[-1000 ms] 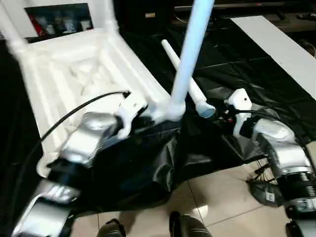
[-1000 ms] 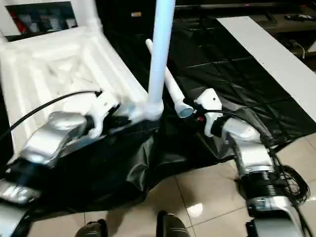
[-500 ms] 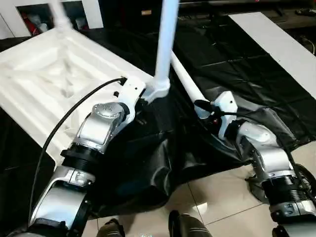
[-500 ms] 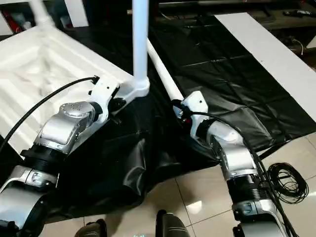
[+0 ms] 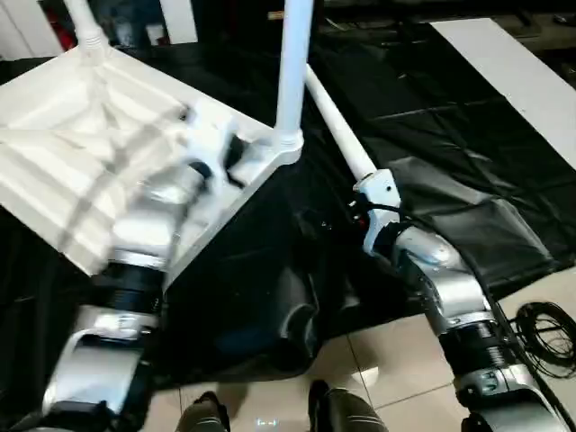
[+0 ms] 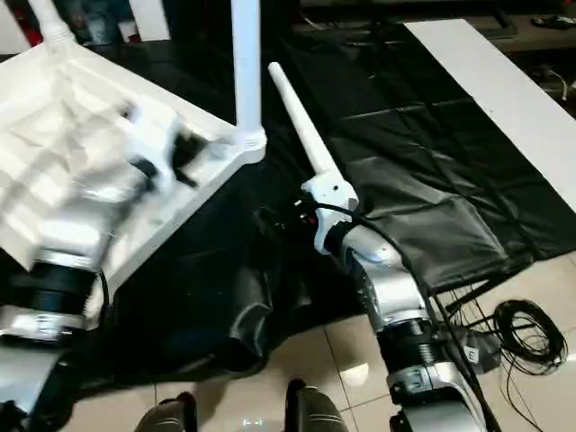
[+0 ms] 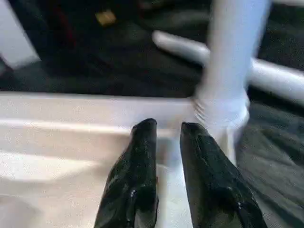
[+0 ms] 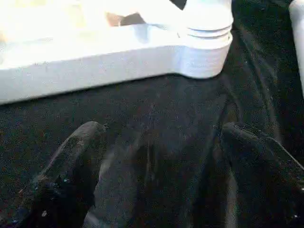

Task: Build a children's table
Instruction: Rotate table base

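The children's table lies upside down: its white ribbed tabletop (image 5: 72, 135) rests on a black sheet at the left. One white leg (image 5: 293, 63) stands upright in the near corner socket (image 5: 286, 146), and another leg (image 5: 83, 20) rises at the far corner. A loose leg (image 5: 337, 126) lies on the sheet to the right. My left gripper (image 7: 167, 126) hovers over the tabletop's rim beside that socket, fingers slightly apart, holding nothing. My right gripper (image 8: 161, 128) is wide open over the sheet, facing the socket (image 8: 206, 45), by the loose leg's thick end.
The black sheet (image 5: 432, 117) is wrinkled and bunched near the front. A flat white board (image 5: 513, 72) lies at the far right. Black cables (image 5: 551, 326) coil on the tiled floor at the right. My feet (image 5: 270, 418) show at the front edge.
My left gripper has let go of the tabletop's corner, parted its fingers a little and drawn back over the tabletop. My right arm has shifted left towards the loose leg's end.
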